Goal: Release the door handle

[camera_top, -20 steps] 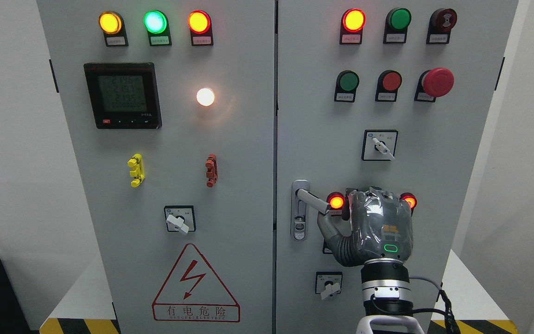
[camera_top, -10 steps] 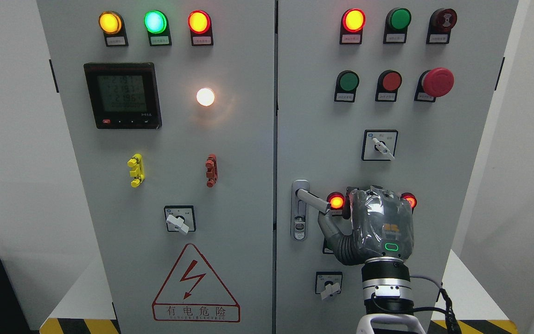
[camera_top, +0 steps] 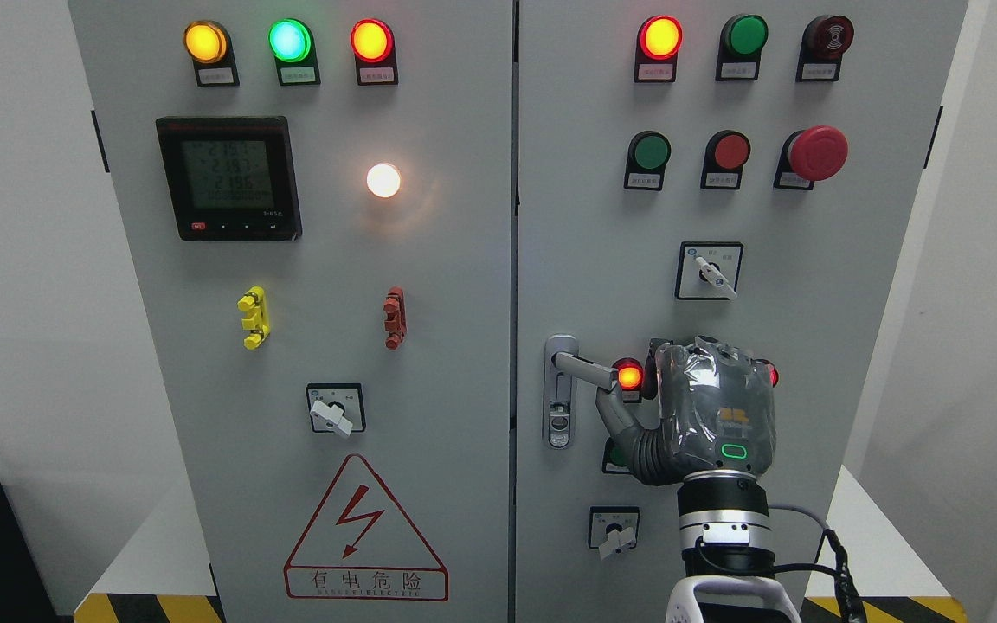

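The door handle (camera_top: 585, 369), a grey lever on a plate at the left edge of the right cabinet door (camera_top: 602, 216), points right and slightly down. Nearest the camera, the right hand (camera_top: 706, 415) rises from the bottom edge with its back toward the camera. Its thumb (camera_top: 615, 415) reaches up just below the lever's free end, and the hand grips nothing. Whether the other fingers are spread or curled cannot be told. Behind the hand glows a red lamp (camera_top: 629, 376). Farther up sits a red emergency button (camera_top: 817, 152).
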Action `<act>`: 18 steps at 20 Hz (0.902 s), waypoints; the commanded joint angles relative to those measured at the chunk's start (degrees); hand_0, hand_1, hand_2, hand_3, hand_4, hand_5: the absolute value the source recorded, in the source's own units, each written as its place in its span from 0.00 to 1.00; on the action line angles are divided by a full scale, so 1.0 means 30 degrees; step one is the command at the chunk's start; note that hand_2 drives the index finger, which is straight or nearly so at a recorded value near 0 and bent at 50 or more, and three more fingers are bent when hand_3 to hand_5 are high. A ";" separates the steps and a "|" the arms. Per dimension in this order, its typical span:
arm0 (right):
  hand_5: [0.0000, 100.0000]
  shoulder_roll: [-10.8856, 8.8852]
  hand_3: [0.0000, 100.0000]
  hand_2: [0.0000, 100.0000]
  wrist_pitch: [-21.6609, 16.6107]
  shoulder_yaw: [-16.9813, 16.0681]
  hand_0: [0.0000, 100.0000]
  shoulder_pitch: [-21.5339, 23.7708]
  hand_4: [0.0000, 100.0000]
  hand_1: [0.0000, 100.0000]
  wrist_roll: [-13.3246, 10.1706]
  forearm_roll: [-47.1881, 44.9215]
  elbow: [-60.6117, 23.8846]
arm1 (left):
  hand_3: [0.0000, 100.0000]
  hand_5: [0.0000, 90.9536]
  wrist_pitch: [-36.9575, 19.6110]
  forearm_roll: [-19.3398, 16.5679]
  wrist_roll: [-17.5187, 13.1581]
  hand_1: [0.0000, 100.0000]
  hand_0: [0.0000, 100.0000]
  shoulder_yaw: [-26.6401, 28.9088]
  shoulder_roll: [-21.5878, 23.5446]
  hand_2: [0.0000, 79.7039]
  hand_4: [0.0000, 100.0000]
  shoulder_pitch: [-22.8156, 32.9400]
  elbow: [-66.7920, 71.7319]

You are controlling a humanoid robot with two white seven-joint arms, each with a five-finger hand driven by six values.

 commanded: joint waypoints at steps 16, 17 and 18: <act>0.69 -0.0007 0.96 0.75 -0.0253 0.0163 0.46 0.1207 0.74 0.40 -0.0180 -0.0381 -0.0652 | 0.11 0.00 -0.0014 0.0000 0.0004 0.00 0.00 0.0000 0.0000 0.06 0.00 0.0000 0.0000; 0.69 -0.0007 0.96 0.75 -0.0311 0.0163 0.47 0.1470 0.74 0.40 -0.0209 -0.0381 -0.0943 | 0.11 0.00 0.0015 0.0000 0.0004 0.00 0.00 0.0000 0.0000 0.06 0.00 0.0000 0.0000; 0.69 -0.0007 0.95 0.75 -0.0486 0.0163 0.47 0.1647 0.74 0.40 -0.0326 -0.0381 -0.1091 | 0.11 0.00 0.0015 0.0000 0.0004 0.00 0.00 0.0000 0.0000 0.06 0.00 0.0000 0.0000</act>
